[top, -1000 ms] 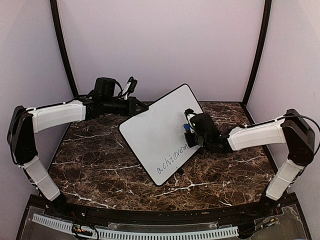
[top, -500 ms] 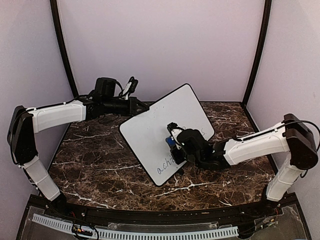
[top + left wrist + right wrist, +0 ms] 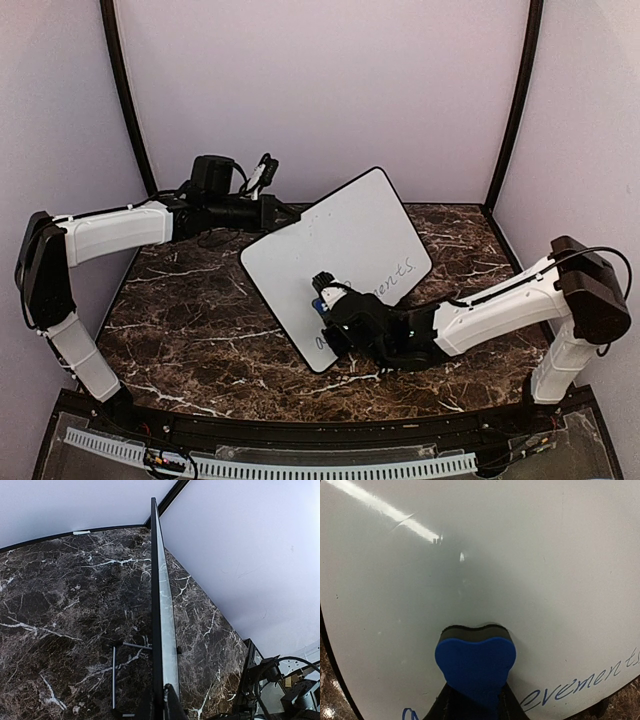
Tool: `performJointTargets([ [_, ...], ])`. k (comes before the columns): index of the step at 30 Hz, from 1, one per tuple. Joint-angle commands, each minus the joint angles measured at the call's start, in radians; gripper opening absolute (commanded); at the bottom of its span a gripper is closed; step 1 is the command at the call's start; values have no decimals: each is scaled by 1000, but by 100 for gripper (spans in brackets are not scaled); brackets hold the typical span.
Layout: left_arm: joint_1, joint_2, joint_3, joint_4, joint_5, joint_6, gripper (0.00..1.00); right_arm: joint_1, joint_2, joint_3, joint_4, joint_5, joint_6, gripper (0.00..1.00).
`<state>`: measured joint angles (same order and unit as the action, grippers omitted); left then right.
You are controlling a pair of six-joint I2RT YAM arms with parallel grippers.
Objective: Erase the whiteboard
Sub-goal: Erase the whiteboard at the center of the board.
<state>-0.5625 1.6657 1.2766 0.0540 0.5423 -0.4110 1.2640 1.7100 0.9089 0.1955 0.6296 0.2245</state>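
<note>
Marble table [image 3: 180, 330]: left fingers [image 3: 176, 707] clamp glossy whiteboard [image 3: 320, 250], right fingers [image 3: 512, 707] pinch blue eraser [image 3: 475, 665]

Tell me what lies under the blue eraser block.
The small blue eraser block, held in the right gripper, sits against the white black-framed whiteboard. Either side shows blue handwriting; whatever lies beneath the block is covered.

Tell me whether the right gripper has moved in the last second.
Yes. The right gripper, shut on the blue eraser, slid leftward across the whiteboard, from its right edge toward its lower corner in the top view.
</note>
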Motion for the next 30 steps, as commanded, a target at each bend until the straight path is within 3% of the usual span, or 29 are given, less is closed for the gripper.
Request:
performJointTargets([
  [1,-51,13,-10,-48,61,47,0,47,48,31,47,-13,32,23],
  [14,-51,11,-10,-48,59,47,0,87,95,81,34,9,33,23],
  [30,-51,7,-9,-48,63,48,0,-160,-33,-55,65,-2,-45,24],
])
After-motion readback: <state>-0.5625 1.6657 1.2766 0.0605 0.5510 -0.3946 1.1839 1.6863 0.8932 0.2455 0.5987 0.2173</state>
